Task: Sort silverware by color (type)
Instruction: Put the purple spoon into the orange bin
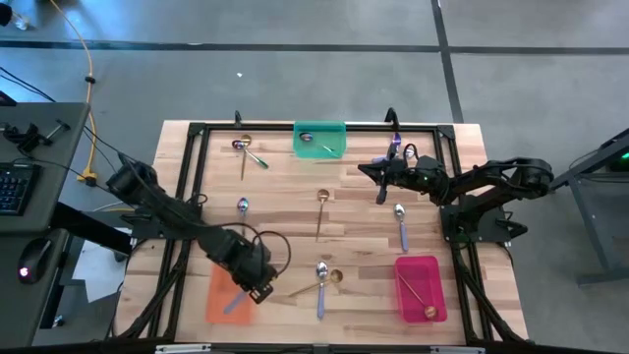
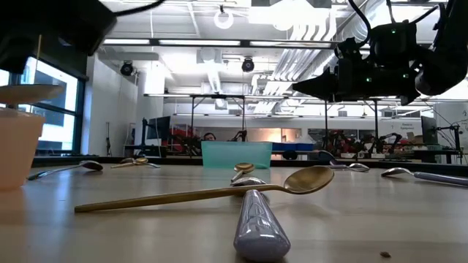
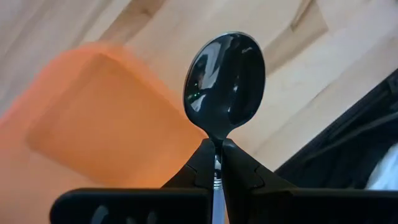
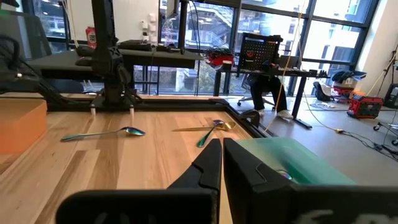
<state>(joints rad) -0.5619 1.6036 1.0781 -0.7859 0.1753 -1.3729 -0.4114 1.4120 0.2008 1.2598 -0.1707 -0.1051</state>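
Wooden table (image 1: 295, 197): left gripper (image 3: 216, 163) over orange tray (image 1: 222, 298), near left, pinching silver spoon (image 3: 224, 78). Right gripper (image 4: 222, 155) far right, fingers nearly closed, empty.

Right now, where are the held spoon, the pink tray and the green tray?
held spoon (image 3: 225, 78), left wrist view, on its bowl.
pink tray (image 1: 435, 267), high view, on its far-right rim.
green tray (image 1: 319, 147), high view, on its bare floor.

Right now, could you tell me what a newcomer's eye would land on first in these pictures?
Probably the silver spoon pinched roughly level by its handle in the left gripper, above the orange tray at the table's near left. Next, the gold spoon lying across a silver spoon's handle close to the low camera.
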